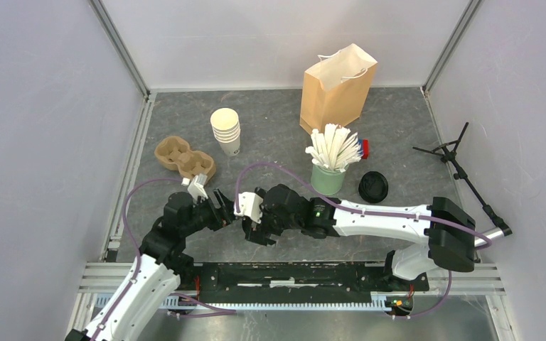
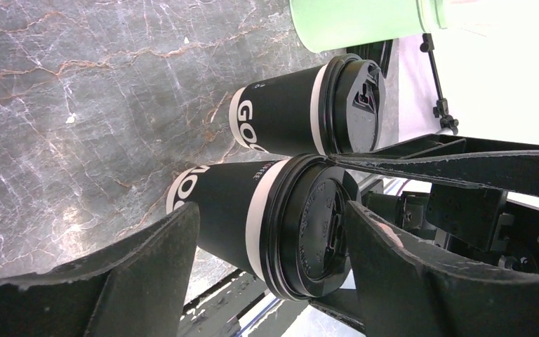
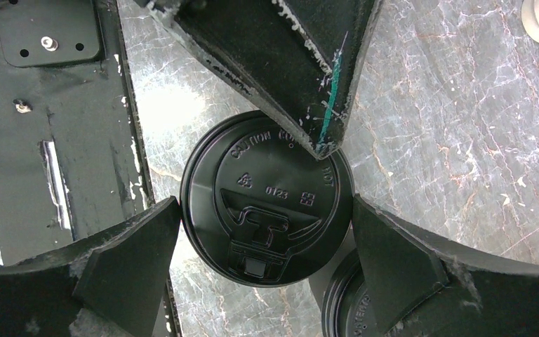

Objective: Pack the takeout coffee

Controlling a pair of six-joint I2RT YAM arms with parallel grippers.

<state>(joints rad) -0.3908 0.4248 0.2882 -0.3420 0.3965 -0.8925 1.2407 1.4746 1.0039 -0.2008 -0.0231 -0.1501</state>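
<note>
Two coffee cups (image 2: pixel 288 105), dark with white lettering and black lids, were seen upright on the marbled table (image 1: pixel 277 117), just beside each other. In the overhead view they were hidden under the two claws, which were brought together at 8 o'clock from the green cup (image 1: pixel 327 181) of white sticks (image 1: pixel 334 145).

In the left wrist view the nearer cup (image 2: pixel 224 210) was framed by the left claw (image 2: pixel 274 210). Its fingers (image 2: pixel 112 281) were spread wide, one beside the cup's wall and one beside its lid. Whether either was pressed against it could not be told. The farther cup (image 2: pixel 274 119) was seen at 12 o'clock from the nearer one, apart from those fingers.

In the right wrist view the right claw (image 3: pixel 265 203) was held open above one lid (image 3: pixel 267 168), with its fingers at 9 and 3 o'clock of the rim. One left-claw finger was laid at 1 o'clock of that rim. A second lid (image 3: pixel 344 309) was partly hidden at 5 o'clock.

Overhead, the brown bag (image 1: pixel 338 89) was placed at 12 o'clock from the green cup and the stack of lidless cups (image 1: pixel 226 130) at 10 o'clock. The cardboard carrier (image 1: pixel 183 158) was placed at 8 o'clock from that stack, and a loose black lid (image 1: pixel 373 187) at 3 o'clock from the green cup. Both coffee cups were set well apart from the bag.
</note>
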